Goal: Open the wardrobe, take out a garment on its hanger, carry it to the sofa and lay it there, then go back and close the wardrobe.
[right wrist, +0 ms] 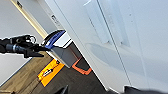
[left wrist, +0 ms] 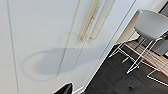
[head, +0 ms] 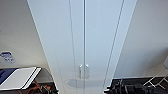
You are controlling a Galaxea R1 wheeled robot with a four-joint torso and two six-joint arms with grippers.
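Facing the head camera squarely, the wardrobe [head: 83, 37] is recorded with both doors shut. The pair of handles [head: 84, 71] is set upright at the centre seam, long axes vertical, one on each door.

Left end effector: a dark tip [left wrist: 65, 89] is noted low in the left wrist view, with the handles [left wrist: 96, 21] ahead of it; it is open.

Right end effector: dark tips [right wrist: 95, 90] are noted near the door, with the handles [right wrist: 105, 22] ahead; it is likewise open. Which arm is nearer cannot be judged.

Beside the wardrobe: a white chair [left wrist: 147, 27] and a bin [right wrist: 61, 48]. The opening step is judged not yet done.
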